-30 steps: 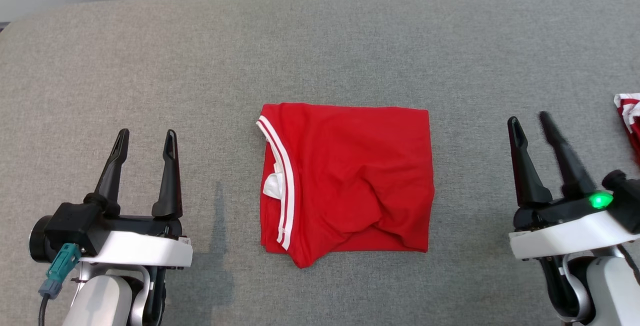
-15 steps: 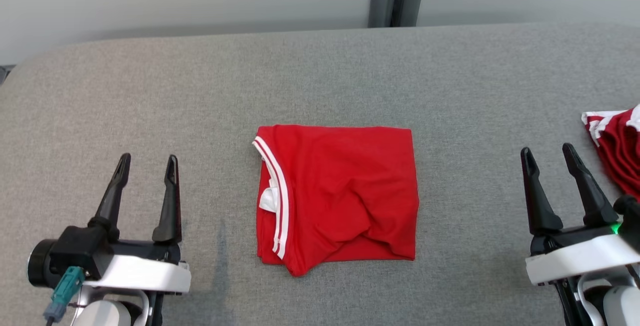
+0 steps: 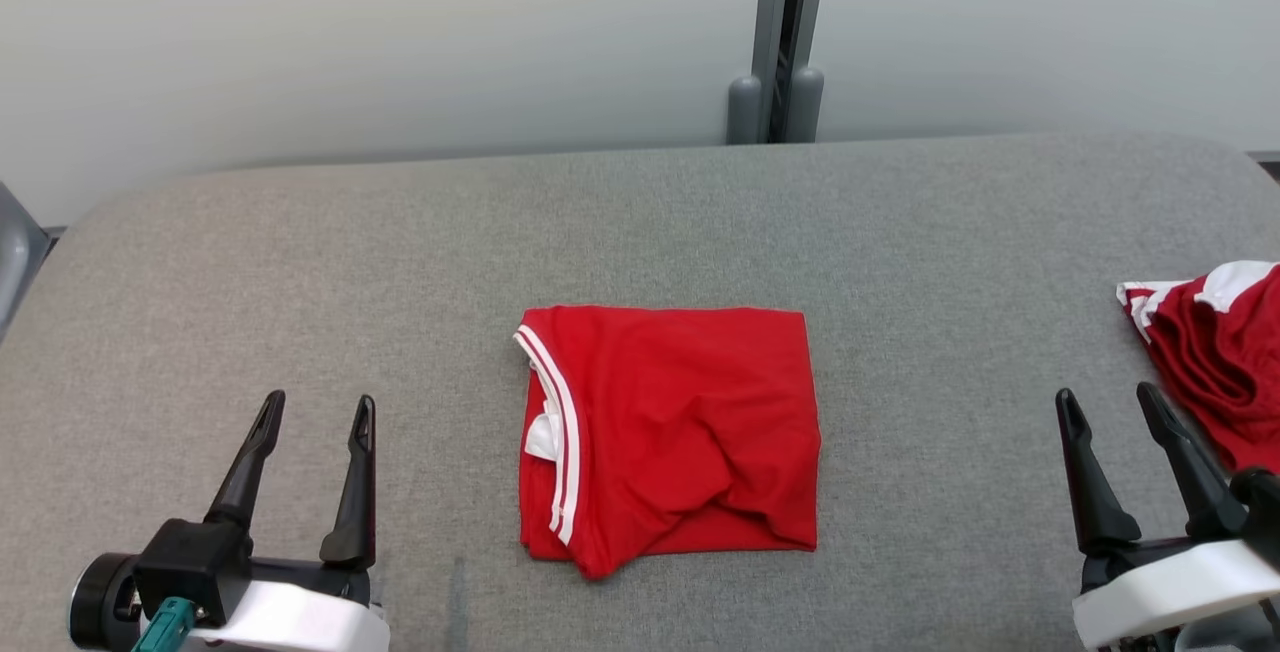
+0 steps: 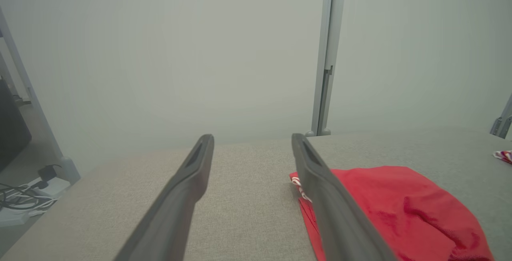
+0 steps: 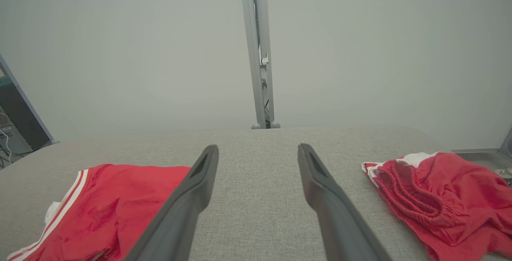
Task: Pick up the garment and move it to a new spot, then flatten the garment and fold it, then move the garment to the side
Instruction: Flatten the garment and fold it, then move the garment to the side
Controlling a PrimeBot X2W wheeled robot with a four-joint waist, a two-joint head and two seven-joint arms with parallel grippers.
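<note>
The folded red garment lies flat in the centre of the head view, on the grey fabric-covered table. It forms a rough rectangle. Its white-striped band runs down its left edge, a bit of white shows inside that band, and a few creases bunch toward its lower middle.

The left hand sits at the lower left of the frame with its two dark fingers spread apart and nothing between them, well clear of the garment's left edge. The right hand sits at the lower right, likewise released and empty, its fingers pointing up the frame.

Just beside the right hand, at the right edge of the frame, a second red garment with white trim lies crumpled on the table, apart from the folded one. In the right wrist view the fingers point between the two, with bare table ahead of them.

Beyond the table's far edge a grey post stands against a pale wall.
</note>
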